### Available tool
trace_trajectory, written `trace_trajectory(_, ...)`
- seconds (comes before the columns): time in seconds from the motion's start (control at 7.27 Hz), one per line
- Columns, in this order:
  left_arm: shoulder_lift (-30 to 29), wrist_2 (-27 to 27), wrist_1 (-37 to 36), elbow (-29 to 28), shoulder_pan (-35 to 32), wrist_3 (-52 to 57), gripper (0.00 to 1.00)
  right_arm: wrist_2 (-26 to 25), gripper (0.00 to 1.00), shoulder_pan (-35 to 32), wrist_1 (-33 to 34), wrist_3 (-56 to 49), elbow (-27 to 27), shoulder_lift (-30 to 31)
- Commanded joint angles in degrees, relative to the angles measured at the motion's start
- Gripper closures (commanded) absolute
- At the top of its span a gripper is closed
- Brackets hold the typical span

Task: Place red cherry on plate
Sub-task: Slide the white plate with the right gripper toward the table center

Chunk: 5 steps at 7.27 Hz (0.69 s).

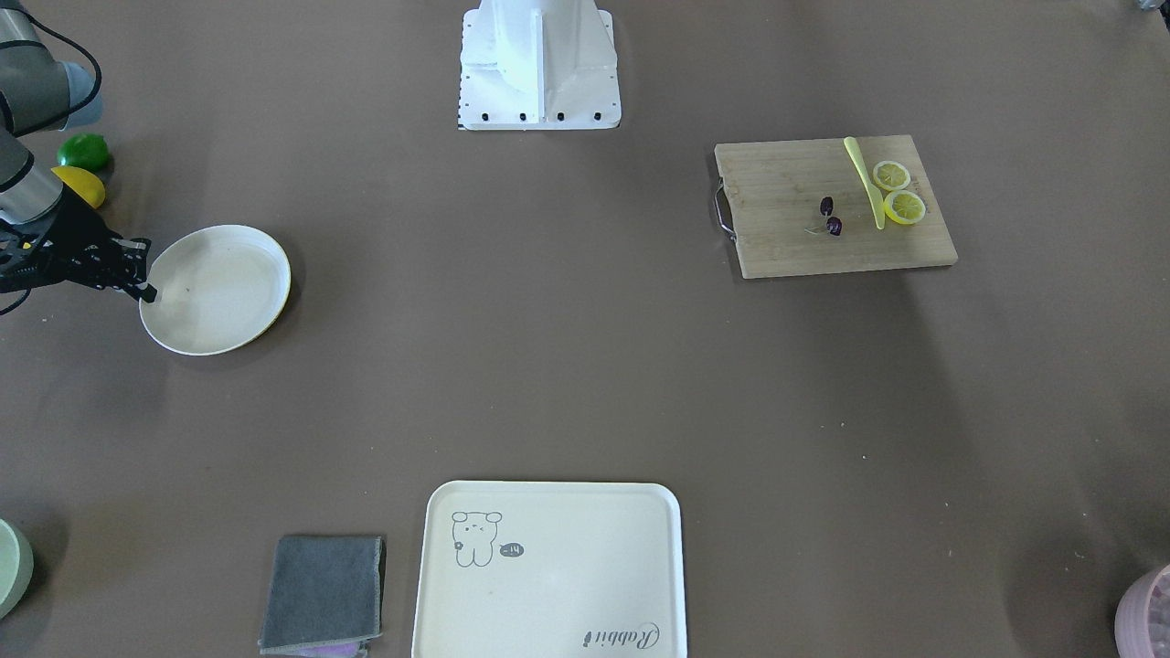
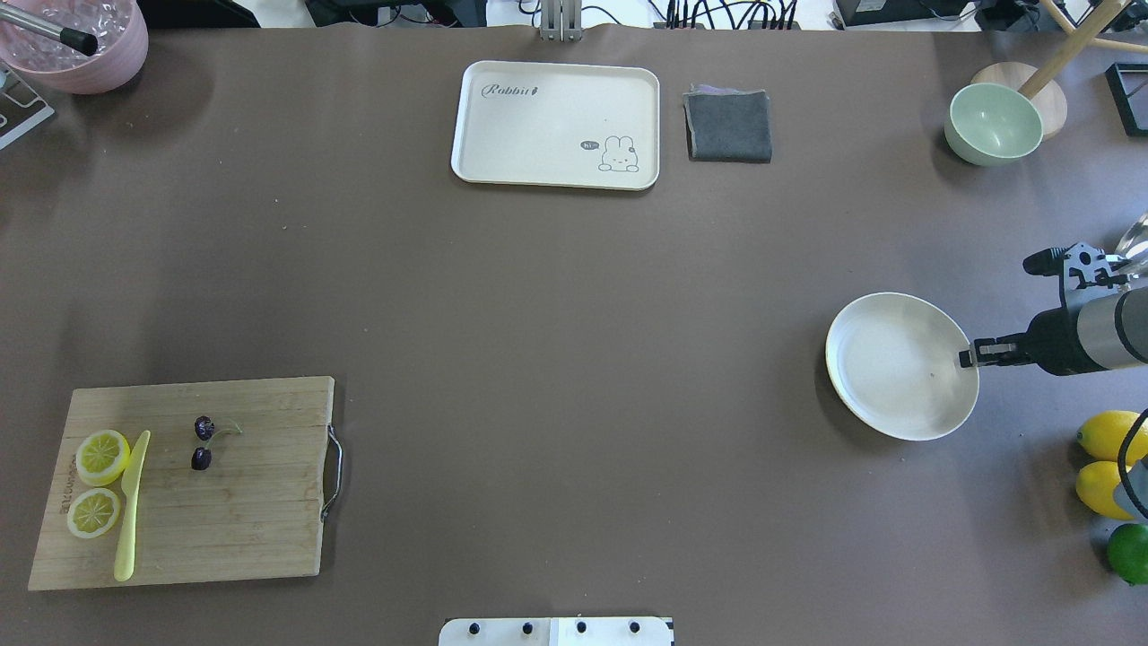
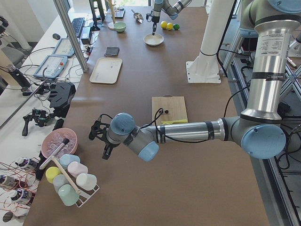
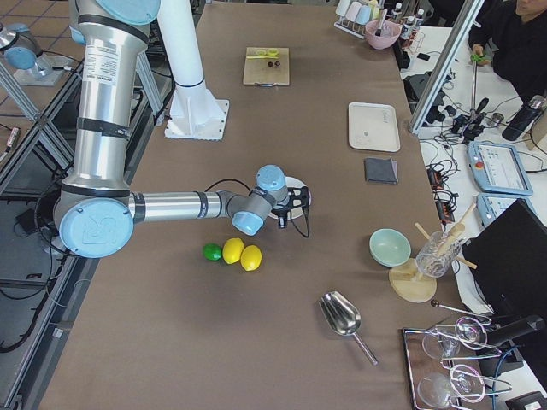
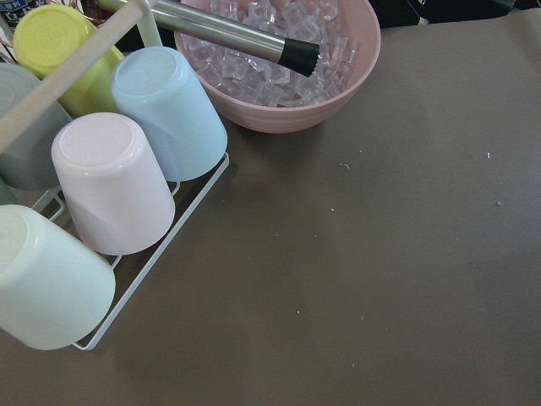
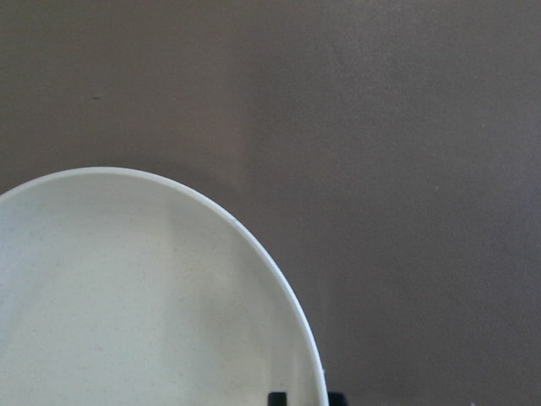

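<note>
Lying on the cutting board [image 2: 224, 520] at the desk's corner nearest the robot's left, the cherries [image 2: 202, 458] line up along the board's short side, stems pointing toward its handle. The right gripper [image 2: 965, 358] pinches the plate [image 2: 883, 359] by its rim near the desk's right edge. A pink bowl [image 5: 338, 93] holds ice [image 5: 330, 34]. The left gripper [image 3: 106, 151] is spread.

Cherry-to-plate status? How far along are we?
Done: nothing yet. The red cherry lies on the cutting board, and the plate holds no cherry. In hand: the right gripper sits at the plate's rim, grip unclear; the left gripper hovers by the pink ice bowl, away from the cherry. Left: grasp, carry, place.
</note>
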<state>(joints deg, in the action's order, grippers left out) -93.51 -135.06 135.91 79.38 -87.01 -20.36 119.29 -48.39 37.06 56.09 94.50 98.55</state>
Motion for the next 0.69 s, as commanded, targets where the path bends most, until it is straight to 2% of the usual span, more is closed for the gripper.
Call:
trace_trajectory(0.0, -0.09, -0.03, 0.06, 0.25, 0.0, -0.11, 0.03, 0.67, 1.0, -0.3, -0.15, 1.47, 1.38, -0.02)
trace_trajectory(0.14, -0.18, -0.03, -0.03, 0.34, 0.0, -0.03, 0.03, 2.16, 1.0, -1.08, -0.06, 3.31, 3.56, -0.11)
trace_trajectory(0.41, -0.62, -0.03, -0.03, 0.25, -0.09, -0.38, 0.03, 12.85, 1.0, -6.17, -0.15, 10.05, 5.43, -5.53)
trace_trajectory(0.55, -0.96, -0.03, -0.03, 0.17, -0.09, -0.38, 0.03, 13.15, 1.0, -6.1, 0.72, 11.4, 5.08, -10.17)
